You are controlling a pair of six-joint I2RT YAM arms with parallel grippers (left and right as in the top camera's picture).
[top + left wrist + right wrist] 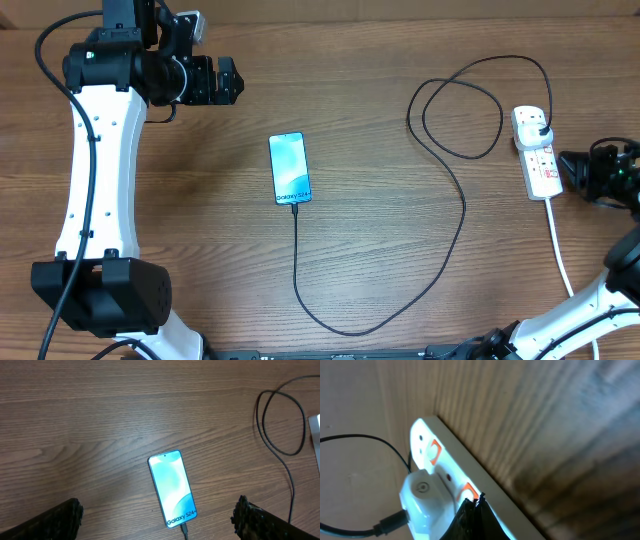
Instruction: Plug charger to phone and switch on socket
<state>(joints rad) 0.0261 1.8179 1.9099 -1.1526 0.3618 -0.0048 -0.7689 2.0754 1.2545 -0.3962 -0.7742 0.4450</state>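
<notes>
Right end effector [474, 506], pinched fully shut and empty, tip at a red switch [468, 491] of the socket [451, 455], lower centre of right wrist view. Charger [464, 210] looks plugged both ends, looping from socket at far right to the phone [289, 167] mid-frame overhead; left end effector [232, 82] gapes wide, empty, upper left. Socket likely light and skiddy, rocker small and stiff: don't grasp, press switch face straight down with shut tip.

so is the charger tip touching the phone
Touching. The left wrist view shows the charger's connector tip meeting the bottom edge of the Galaxy S24 phone, with no gap.
</notes>
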